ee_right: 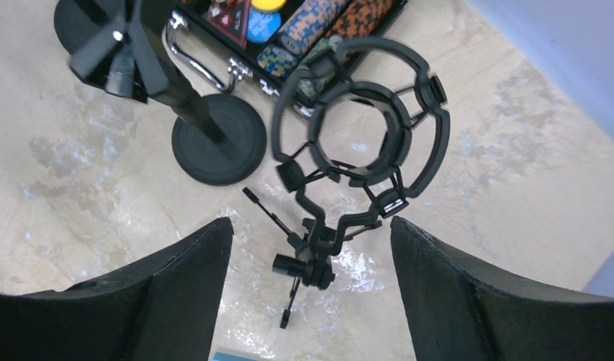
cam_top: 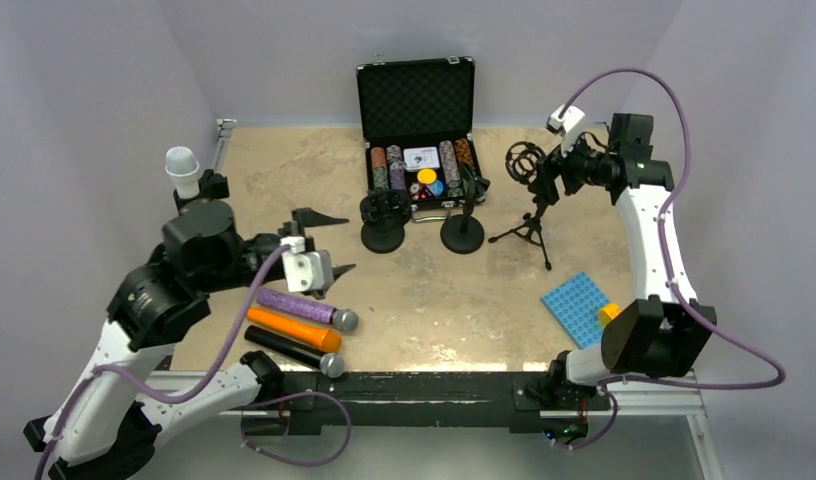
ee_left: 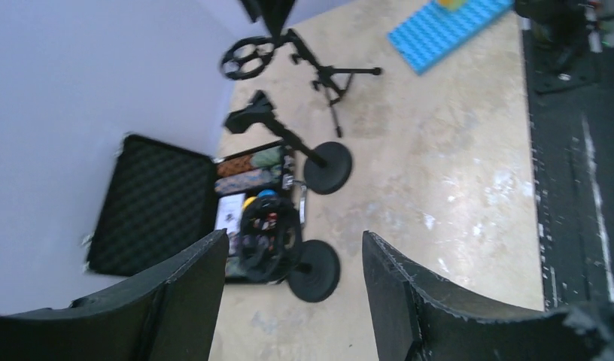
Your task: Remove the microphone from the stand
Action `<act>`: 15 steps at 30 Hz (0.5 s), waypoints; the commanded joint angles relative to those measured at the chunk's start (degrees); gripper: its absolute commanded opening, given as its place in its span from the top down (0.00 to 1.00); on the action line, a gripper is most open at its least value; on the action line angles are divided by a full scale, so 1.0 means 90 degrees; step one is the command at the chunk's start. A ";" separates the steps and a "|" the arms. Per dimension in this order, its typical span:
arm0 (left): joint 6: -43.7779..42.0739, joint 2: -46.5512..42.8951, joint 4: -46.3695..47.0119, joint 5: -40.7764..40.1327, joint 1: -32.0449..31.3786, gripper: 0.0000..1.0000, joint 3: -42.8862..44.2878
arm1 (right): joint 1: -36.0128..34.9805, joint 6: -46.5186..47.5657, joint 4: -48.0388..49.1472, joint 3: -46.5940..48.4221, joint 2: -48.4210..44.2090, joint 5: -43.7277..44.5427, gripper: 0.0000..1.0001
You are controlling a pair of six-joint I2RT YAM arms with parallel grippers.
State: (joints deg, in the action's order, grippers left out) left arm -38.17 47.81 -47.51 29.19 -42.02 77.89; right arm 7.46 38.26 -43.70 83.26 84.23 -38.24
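Note:
Three microphones lie side by side near the front left of the table: purple [cam_top: 294,304], orange [cam_top: 289,326] and black [cam_top: 284,346]. None of these sits in a stand. The tripod stand [cam_top: 529,225] carries an empty shock-mount ring [ee_right: 436,92]. My right gripper [ee_right: 311,248] hangs open just above it, fingers either side of the stand's joint [ee_right: 319,259] and clear of it. Two round-base stands, one with a shock mount [cam_top: 384,215] and one with a clip [cam_top: 462,225], stand in front of the case. My left gripper [cam_top: 329,245] hovers open and empty beyond the microphones.
An open black case [cam_top: 417,110] of poker chips stands at the back centre. A blue studded plate [cam_top: 579,307] with a yellow block [cam_top: 609,312] lies at the front right. A white microphone [cam_top: 183,170] sits at the far left edge.

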 commanded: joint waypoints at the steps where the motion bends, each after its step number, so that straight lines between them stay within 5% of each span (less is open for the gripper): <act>1: 0.0548 0.0200 -0.0631 -0.2016 0.0030 0.30 0.0891 | 0.0015 -0.1101 0.0266 0.0466 -0.0647 0.0203 0.18; 7: 0.0897 0.0064 0.0243 -0.5149 0.0703 0.18 0.1291 | 0.0006 -0.1868 0.0315 0.0815 -0.1246 -0.0230 0.13; 15: 0.1629 0.0074 -0.0010 -0.5760 0.2328 0.11 0.1713 | 0.0002 -0.2388 0.0305 0.0975 -0.1281 -0.0816 0.09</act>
State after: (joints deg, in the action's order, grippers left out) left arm -29.39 49.54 -46.83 -16.08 -24.69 91.66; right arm 7.44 21.56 -41.98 90.13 71.79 -41.69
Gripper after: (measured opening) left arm 0.883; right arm 0.900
